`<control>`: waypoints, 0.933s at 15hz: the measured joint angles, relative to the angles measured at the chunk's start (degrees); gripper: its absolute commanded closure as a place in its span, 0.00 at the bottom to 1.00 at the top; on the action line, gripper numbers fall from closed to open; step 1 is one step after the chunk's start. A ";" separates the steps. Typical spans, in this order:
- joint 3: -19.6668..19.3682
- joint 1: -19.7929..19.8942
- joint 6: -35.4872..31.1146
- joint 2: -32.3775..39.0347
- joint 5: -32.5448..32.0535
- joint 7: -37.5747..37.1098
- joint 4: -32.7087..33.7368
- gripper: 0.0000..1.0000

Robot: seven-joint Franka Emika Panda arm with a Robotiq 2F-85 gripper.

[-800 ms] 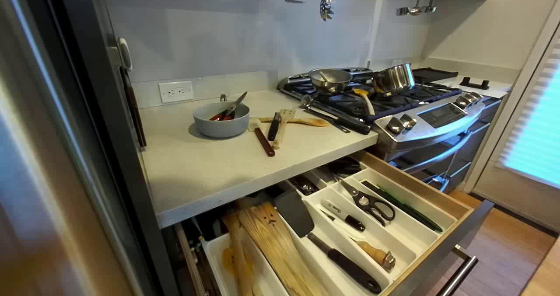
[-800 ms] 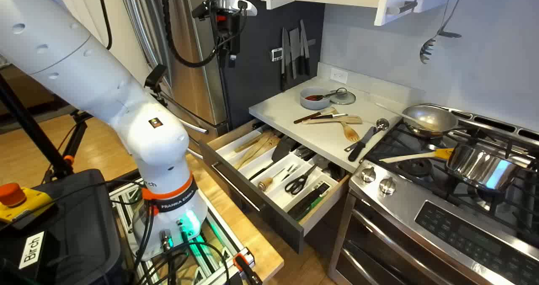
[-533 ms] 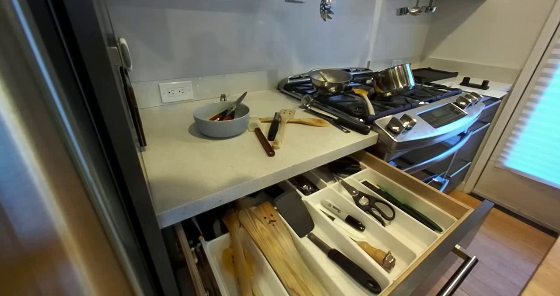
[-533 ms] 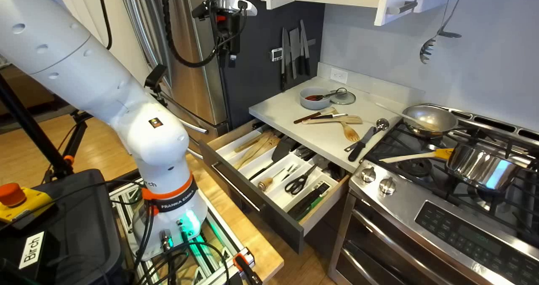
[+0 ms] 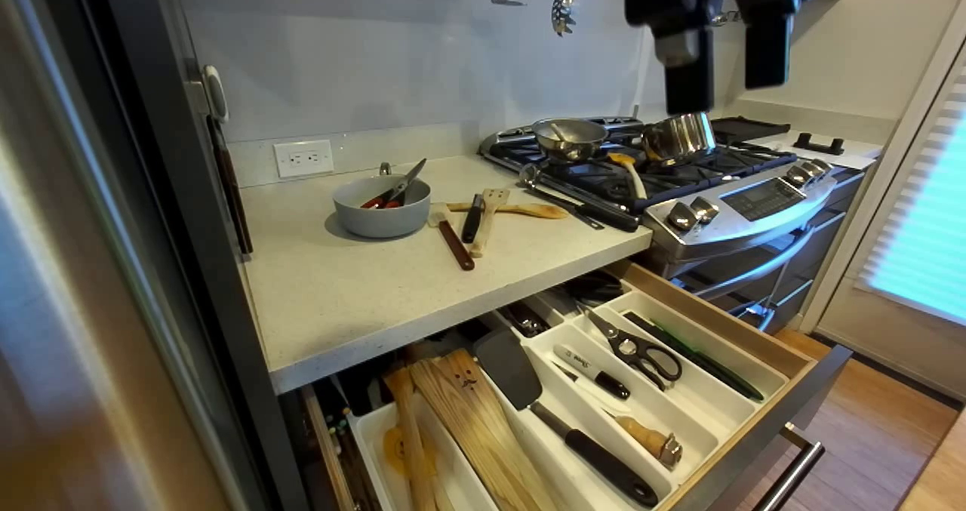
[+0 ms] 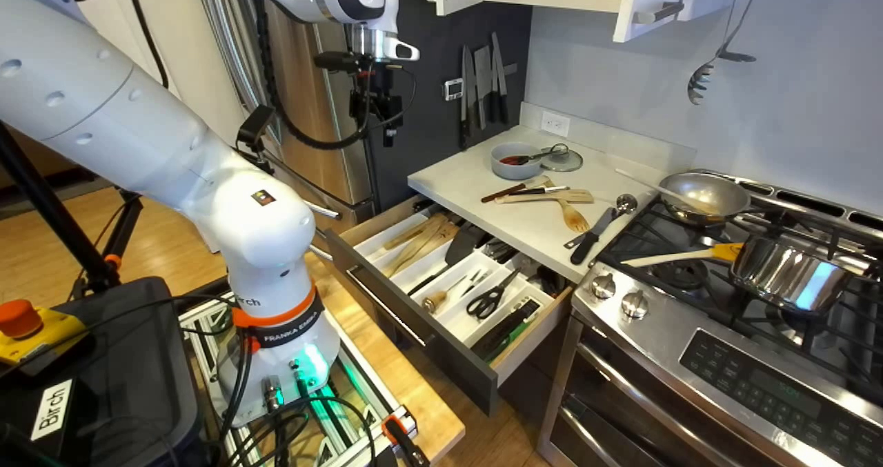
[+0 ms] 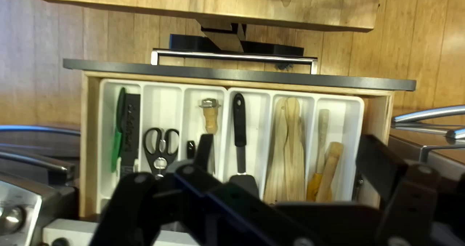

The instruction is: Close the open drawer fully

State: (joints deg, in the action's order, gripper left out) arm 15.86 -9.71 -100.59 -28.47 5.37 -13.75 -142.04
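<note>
Grey bowl (image 5: 381, 215) on pale counter (image 5: 362, 292), steel pot (image 6: 786, 274) on stove (image 6: 659, 332).

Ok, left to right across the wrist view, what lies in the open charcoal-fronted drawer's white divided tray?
Long green object, flat black lettered strip, black-handled scissors, wooden-handled tool with metal cap, black-handled spatula, pale wooden utensils, slim pale wooden handle, thicker wooden handle.

In an exterior view you look down close over the drawer (image 5: 755, 458), facing the wall (image 5: 423, 58). In an exterior view you look down from farther back, the arm (image 6: 255, 232) filling the left. Your wrist view faces down, the fingers (image 7: 379, 164) at the bottom. All three share the drawer.
</note>
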 measured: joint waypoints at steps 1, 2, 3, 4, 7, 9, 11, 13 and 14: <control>-0.89 -0.98 -3.28 -1.40 1.16 2.97 -3.62 0.00; -1.86 -1.90 -6.53 -2.76 2.74 5.68 -7.11 0.00; -3.00 -2.71 -9.24 -4.18 4.69 7.89 -10.66 0.00; -4.34 -3.30 -11.29 -5.67 6.74 9.55 -14.23 0.00; -8.20 -2.04 -13.18 -6.93 9.58 10.34 -18.81 0.00; -9.13 -1.09 -13.01 -5.91 9.75 10.28 -17.14 0.00; -8.66 -0.88 -13.07 -4.70 8.98 9.50 -16.52 0.00; -7.00 0.15 -13.87 -3.55 4.80 7.46 -16.24 0.00; -6.69 0.93 -14.40 -2.34 2.50 7.44 -16.25 0.00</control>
State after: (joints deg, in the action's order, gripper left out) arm 9.17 -8.78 -115.00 -30.81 7.87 -6.31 -158.29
